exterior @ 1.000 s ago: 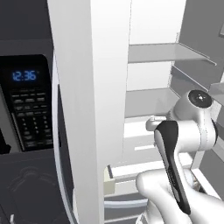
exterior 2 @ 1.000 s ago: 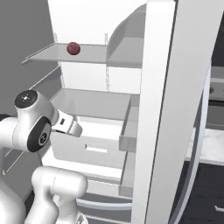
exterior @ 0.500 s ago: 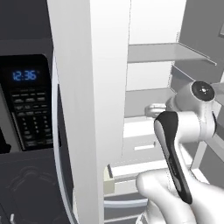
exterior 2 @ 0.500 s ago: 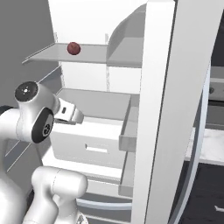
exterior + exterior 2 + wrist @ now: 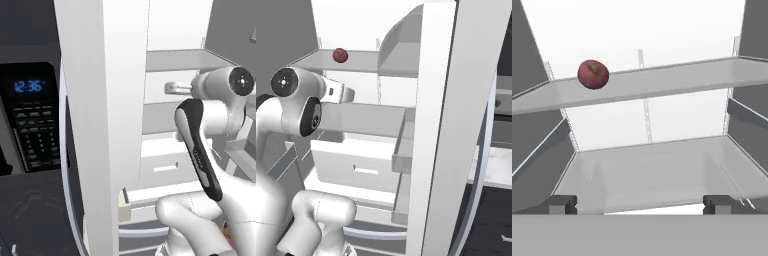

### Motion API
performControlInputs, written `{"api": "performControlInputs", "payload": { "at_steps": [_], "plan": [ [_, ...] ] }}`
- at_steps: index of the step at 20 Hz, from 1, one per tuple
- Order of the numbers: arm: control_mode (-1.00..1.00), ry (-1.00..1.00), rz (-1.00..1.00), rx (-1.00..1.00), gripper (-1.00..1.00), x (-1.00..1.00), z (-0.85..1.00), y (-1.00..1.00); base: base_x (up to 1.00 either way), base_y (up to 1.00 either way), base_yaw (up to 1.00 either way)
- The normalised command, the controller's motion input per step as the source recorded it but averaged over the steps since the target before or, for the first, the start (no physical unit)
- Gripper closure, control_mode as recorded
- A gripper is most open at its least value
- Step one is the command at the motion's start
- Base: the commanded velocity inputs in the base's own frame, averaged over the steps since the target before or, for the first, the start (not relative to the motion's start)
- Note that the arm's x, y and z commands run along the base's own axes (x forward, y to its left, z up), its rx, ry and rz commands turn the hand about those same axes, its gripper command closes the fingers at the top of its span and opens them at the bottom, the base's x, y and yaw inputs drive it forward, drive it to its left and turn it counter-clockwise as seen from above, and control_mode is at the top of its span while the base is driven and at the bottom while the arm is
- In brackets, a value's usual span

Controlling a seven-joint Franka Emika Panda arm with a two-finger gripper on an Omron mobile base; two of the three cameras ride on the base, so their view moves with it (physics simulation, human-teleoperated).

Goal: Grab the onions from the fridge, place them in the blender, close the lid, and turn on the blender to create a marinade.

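Matt maroon onion [image 5: 593,74] rests on a smooth, translucent glass-like fridge shelf [image 5: 662,82].

Onion [image 5: 593,74]: on the upper shelf [image 5: 677,80] inside the fridge [image 5: 441,125], toward its left end in the hand view.
Pincer [image 5: 640,204]: in front of the fridge shelves.
White drawer [image 5: 356,162]: under the lower shelf.
Microwave [image 5: 30,120]: left of the fridge.

Flat, even rendered light; sharp.
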Motion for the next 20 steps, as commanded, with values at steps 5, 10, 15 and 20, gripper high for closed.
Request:
{"api": "performControlInputs", "payload": {
  "at_steps": [5, 10, 15, 20],
  "plan": [
    [-1.00, -0.40, 0.00, -0.06, -1.00, 0.00, 1.00, 0.10, 0.00, 0.00, 0.00],
    [-1.00, -0.18, 0.00, -0.07, -1.00, 0.14, 0.75, 0.27, 0.00, 0.00, 0.00],
    [-1.00, 0.31, 0.00, 0.00, -1.00, 0.48, 0.32, 0.12, 0.00, 0.00, 0.00],
    [-1.00, 0.42, 0.01, -0.04, -1.00, 0.35, -0.04, 0.01, 0.00, 0.00, 0.00]
  ]
}}
